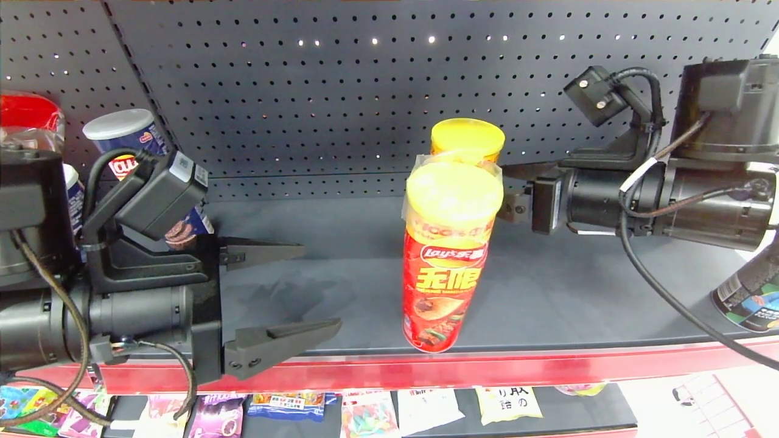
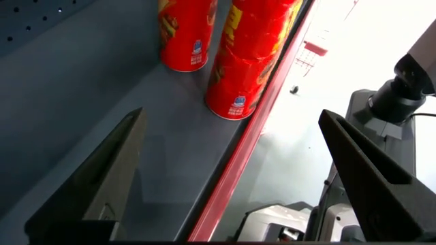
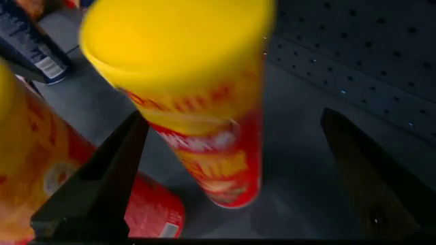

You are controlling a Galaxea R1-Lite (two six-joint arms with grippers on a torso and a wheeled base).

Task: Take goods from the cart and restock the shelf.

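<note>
Red with yellow lids, two chip canisters stood upright on the grey shelf. The front canister stood near the shelf's red front edge, and the rear canister just behind it, before the perforated back panel. The left claw hung released at the left end of the shelf, its fingers spread wide and well apart from both canisters. The right claw was also released, its fingers spread to either side of the rear canister, not visibly touching it. A blue canister stood at the far left, and snack packets lay on the shelf below.
</note>
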